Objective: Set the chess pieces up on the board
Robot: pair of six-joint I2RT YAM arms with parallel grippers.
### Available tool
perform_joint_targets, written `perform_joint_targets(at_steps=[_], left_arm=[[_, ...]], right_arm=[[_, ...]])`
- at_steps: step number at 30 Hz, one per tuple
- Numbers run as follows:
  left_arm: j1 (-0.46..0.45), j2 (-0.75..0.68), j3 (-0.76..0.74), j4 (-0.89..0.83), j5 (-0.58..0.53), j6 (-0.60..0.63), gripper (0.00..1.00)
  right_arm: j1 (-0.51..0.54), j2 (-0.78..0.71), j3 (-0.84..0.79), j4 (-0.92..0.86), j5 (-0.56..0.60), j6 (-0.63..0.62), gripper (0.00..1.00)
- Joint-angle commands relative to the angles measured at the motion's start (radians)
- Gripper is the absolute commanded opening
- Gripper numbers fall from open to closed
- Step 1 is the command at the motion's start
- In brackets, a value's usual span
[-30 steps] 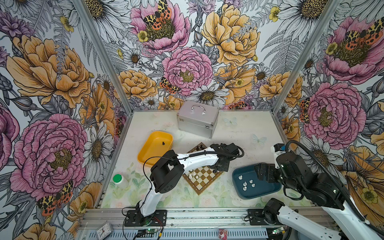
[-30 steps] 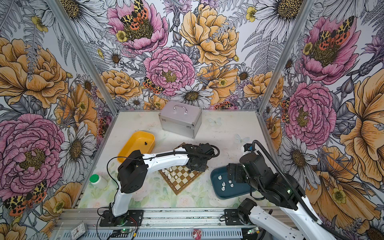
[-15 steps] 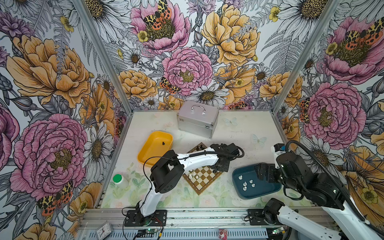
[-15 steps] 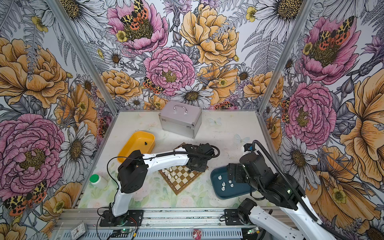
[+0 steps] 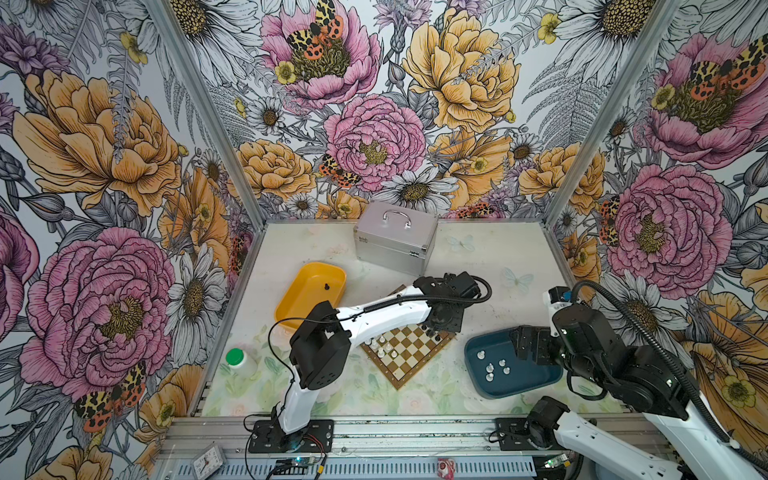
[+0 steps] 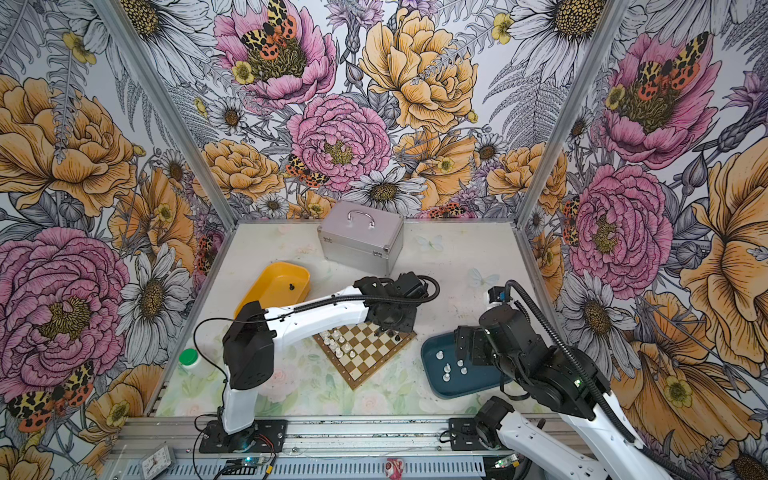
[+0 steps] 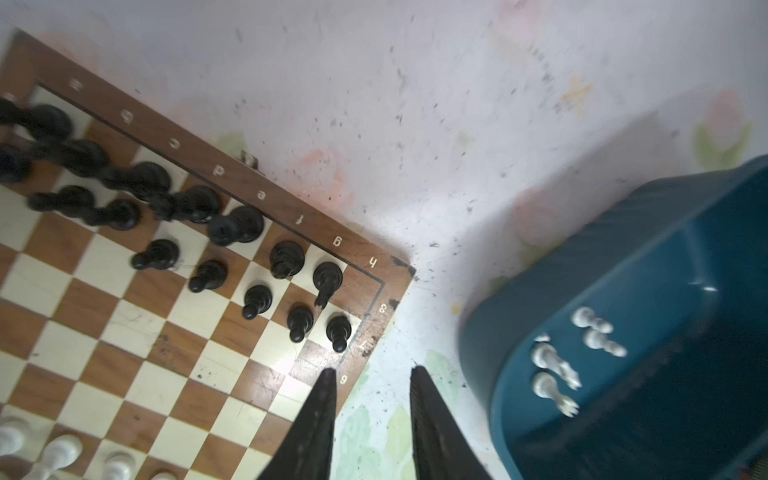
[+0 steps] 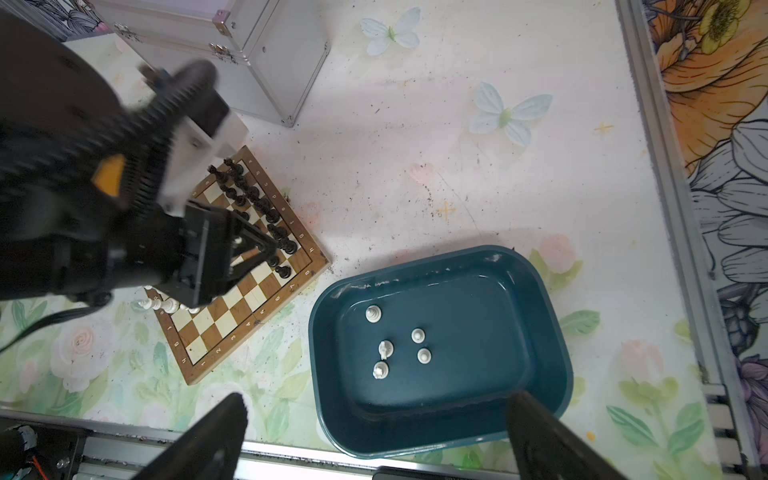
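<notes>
Chess pieces: black ones stand in two rows along the board's 1 o'clock edge; five white sit in the tray at 3 o'clock. Left gripper, jaws slightly parted and empty, hovers over the board's corner. Right gripper, jaws spread wide, hangs above the tray.

Robot lab booth: floral wall panels, aluminium rail, arm bases
</notes>
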Motion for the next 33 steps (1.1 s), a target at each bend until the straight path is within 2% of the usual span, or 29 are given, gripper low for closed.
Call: perform_joint_targets(at_steps=[1,7,10,12,21,33], left_arm=[[0.092,-0.134,-0.013,-0.041,-0.071,0.042,0.34],[0.313,-0.249,-0.155,-0.051,-0.072,0.100,0.36],[0.407,-0.251,-0.189,-0.049,-0.053,0.131,0.36],[0.439,-0.228,-0.194,-0.047,-0.033,0.149,0.36],[0.451,-0.075,-0.169,-0.017,0.042,0.189,0.36],[0.439,0.010,-0.129,0.012,0.088,0.209,0.37]], right_arm=[[0.006,0.032,-0.001,0.051,0.012,-0.020,1.00],[0.006,0.145,0.035,0.145,0.019,-0.062,0.99],[0.004,0.225,0.059,0.191,0.006,-0.089,0.99],[0.005,0.274,0.070,0.218,-0.007,-0.105,0.99],[-0.006,0.382,0.068,0.340,-0.081,-0.097,0.99],[-0.027,0.425,0.068,0.358,-0.090,-0.095,1.00]])
